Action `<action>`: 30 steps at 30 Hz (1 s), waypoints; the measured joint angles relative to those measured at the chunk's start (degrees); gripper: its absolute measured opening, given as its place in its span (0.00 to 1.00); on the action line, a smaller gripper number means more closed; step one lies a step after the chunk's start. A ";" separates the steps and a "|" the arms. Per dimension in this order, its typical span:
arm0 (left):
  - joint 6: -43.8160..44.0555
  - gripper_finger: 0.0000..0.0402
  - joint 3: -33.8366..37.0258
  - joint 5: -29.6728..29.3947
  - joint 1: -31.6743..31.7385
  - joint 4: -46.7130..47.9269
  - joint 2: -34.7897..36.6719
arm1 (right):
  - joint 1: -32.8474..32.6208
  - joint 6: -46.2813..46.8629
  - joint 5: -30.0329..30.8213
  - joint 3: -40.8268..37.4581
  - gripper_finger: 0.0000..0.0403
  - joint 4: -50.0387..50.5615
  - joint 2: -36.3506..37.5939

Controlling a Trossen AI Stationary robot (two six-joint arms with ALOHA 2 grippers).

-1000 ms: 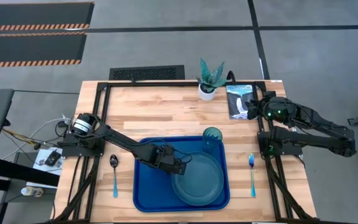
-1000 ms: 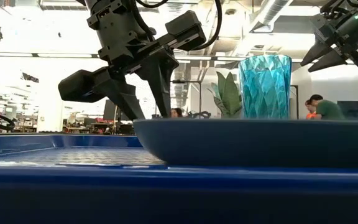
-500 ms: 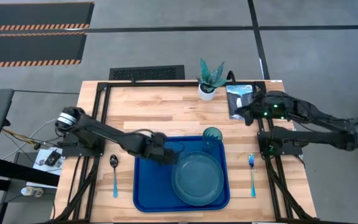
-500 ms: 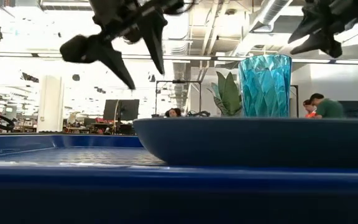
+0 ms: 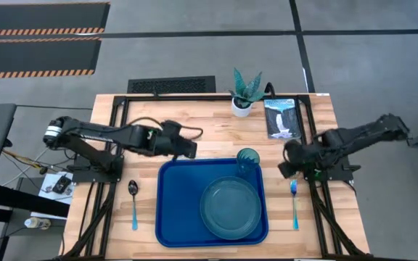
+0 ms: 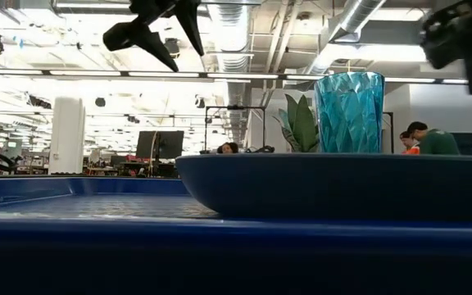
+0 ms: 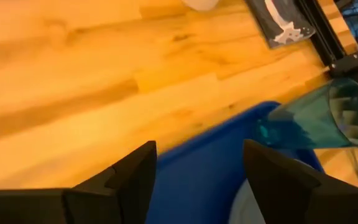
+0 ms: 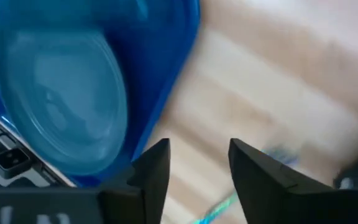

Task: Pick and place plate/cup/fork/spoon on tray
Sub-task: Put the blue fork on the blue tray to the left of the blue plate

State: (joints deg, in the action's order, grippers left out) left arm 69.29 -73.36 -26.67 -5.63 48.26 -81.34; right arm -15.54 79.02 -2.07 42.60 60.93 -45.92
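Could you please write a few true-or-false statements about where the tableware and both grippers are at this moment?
1. The plate lies on the tray. True.
2. The cup stands on the bare wood beside the tray. False: it stands upright inside the tray's far right corner.
3. The spoon is already on the tray. False: it lies on the table to the tray's left.
4. The fork lies on the table to the tray's right. True.
5. The left gripper is shut on the plate. False: it is open and empty, above the table by the tray's far edge.
6. The right gripper is open, near the fork. True.
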 joint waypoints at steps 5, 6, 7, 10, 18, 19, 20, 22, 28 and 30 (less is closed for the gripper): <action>-6.54 0.56 0.00 3.08 4.28 -0.21 1.01 | -15.34 20.93 3.53 -1.70 0.60 -1.24 -2.70; -7.42 0.56 0.00 4.11 5.07 -0.01 0.99 | -18.16 25.41 3.54 -2.33 0.62 -1.70 -3.73; -8.66 0.56 0.00 5.27 5.87 -0.07 0.99 | -20.82 29.59 3.52 -2.96 0.63 -2.17 -4.95; -11.99 0.56 0.00 7.47 7.78 -0.51 0.71 | -27.49 41.20 3.68 -4.44 0.65 -4.42 -9.04; -20.78 0.56 0.02 13.10 13.64 -2.47 0.66 | -34.45 53.55 3.12 -7.05 0.66 -14.03 -17.81; -21.71 0.56 0.02 14.15 14.54 -2.65 0.66 | -34.41 53.62 3.09 -7.53 0.66 -15.45 -19.11; -22.18 0.56 0.02 14.87 15.31 -2.78 0.66 | -34.31 53.62 3.09 -7.64 0.66 -16.32 -20.41; -22.83 0.56 0.02 15.79 16.75 -2.92 0.66 | -33.99 53.66 3.02 -7.64 0.66 -16.83 -22.71; -24.62 0.56 0.02 16.94 19.23 -2.91 0.66 | -33.55 54.80 -0.44 -7.64 0.66 -15.70 -26.80; -25.54 0.56 0.02 17.23 19.66 -3.11 0.66 | -33.60 55.04 -1.09 -7.64 0.66 -15.36 -27.49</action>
State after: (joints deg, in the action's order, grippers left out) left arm 43.75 -73.34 -9.44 14.03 45.16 -80.68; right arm -49.14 134.06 -3.15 34.96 45.58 -73.41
